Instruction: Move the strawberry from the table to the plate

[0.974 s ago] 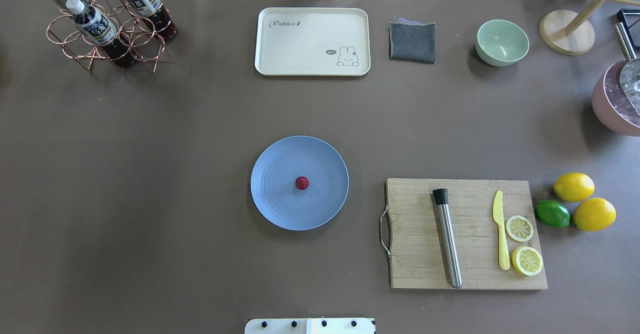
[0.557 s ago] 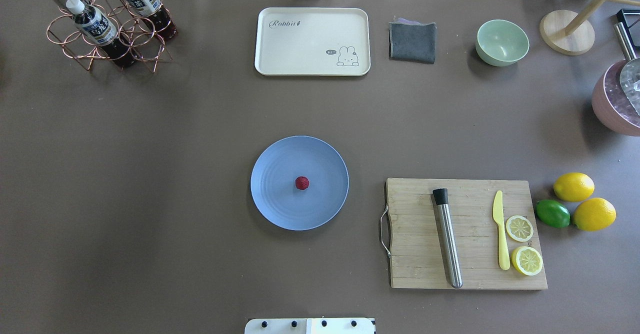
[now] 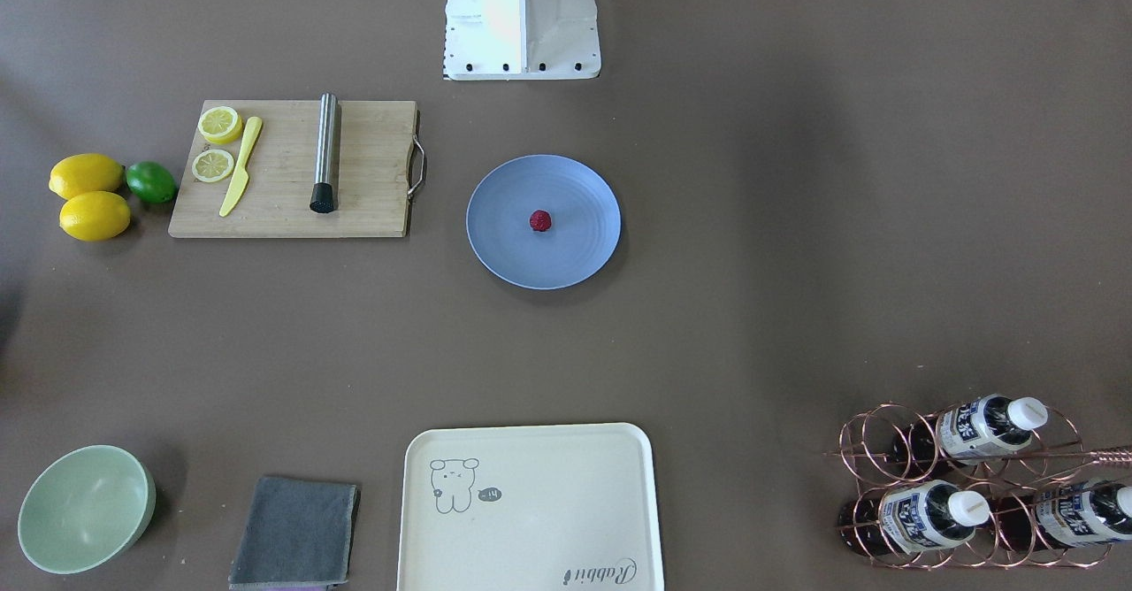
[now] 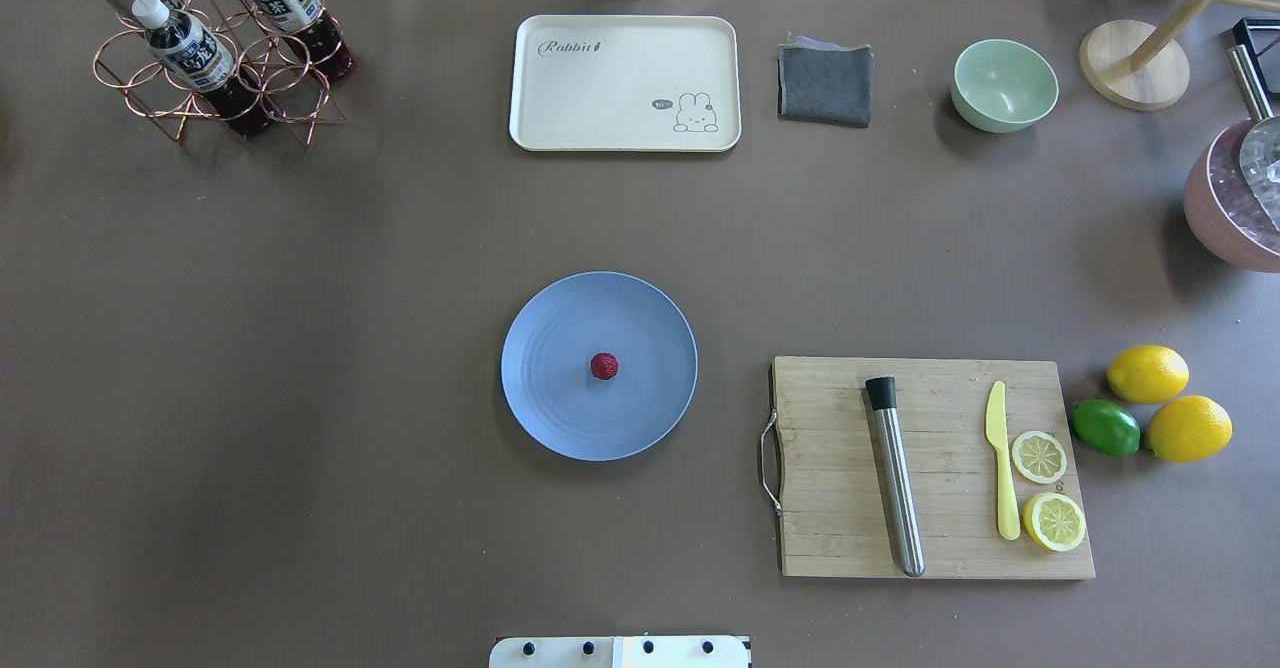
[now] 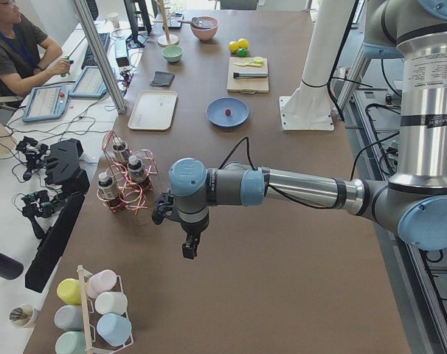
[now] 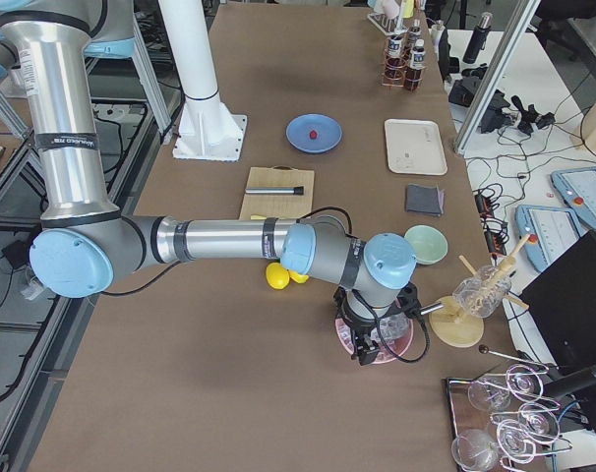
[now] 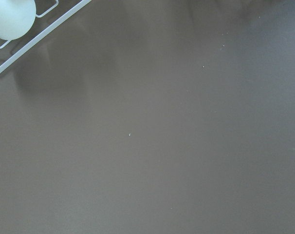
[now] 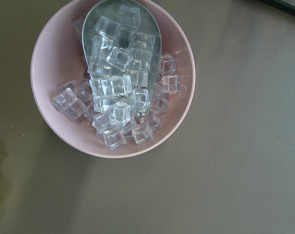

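Observation:
The dark red strawberry (image 4: 604,366) lies near the middle of the pale blue plate (image 4: 555,403), which sits at the centre of the table (image 4: 300,348). The front view shows the same: strawberry (image 3: 541,220) on the plate (image 3: 570,255). Neither gripper appears in the overhead or front views. The left gripper (image 5: 189,249) hangs over bare table far off at the left end, near the bottle rack. The right gripper (image 6: 369,350) hovers over a pink bowl at the right end. I cannot tell whether either is open or shut.
A cutting board (image 4: 830,528) with a steel muddler, yellow knife and lemon slices lies right of the plate, with lemons and a lime (image 4: 1105,427) beyond. Cream tray (image 4: 620,83), grey cloth, green bowl (image 4: 1003,85) and copper bottle rack (image 4: 215,58) line the far edge. Pink bowl of ice (image 8: 64,53).

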Action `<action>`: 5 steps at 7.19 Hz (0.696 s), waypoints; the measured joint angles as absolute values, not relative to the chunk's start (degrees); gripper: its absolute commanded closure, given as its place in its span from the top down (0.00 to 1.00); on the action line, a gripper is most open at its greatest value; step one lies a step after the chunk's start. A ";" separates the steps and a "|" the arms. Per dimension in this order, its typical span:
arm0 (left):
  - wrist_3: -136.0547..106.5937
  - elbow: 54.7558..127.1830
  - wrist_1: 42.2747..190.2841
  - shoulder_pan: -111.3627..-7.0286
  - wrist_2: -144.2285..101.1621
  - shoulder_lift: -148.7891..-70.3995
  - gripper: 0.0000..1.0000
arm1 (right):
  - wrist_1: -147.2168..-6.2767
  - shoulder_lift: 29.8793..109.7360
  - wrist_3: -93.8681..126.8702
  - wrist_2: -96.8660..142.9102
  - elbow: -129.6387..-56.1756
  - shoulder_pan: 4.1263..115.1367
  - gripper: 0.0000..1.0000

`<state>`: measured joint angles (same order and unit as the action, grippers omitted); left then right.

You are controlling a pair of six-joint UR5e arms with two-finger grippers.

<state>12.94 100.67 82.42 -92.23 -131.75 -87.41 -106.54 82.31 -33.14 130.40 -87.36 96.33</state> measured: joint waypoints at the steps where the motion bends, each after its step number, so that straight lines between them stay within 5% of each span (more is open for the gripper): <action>1: 12.90 100.68 82.42 -92.26 -131.18 -87.41 0.97 | -106.53 82.28 -33.14 130.44 -87.36 96.33 1.00; 5: 13.03 100.70 82.51 -92.28 -130.88 -87.01 0.97 | -106.52 82.41 -33.13 130.57 -87.34 96.41 1.00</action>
<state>13.03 100.70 82.51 -92.28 -130.88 -87.01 -106.52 82.41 -33.13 130.57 -87.34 96.41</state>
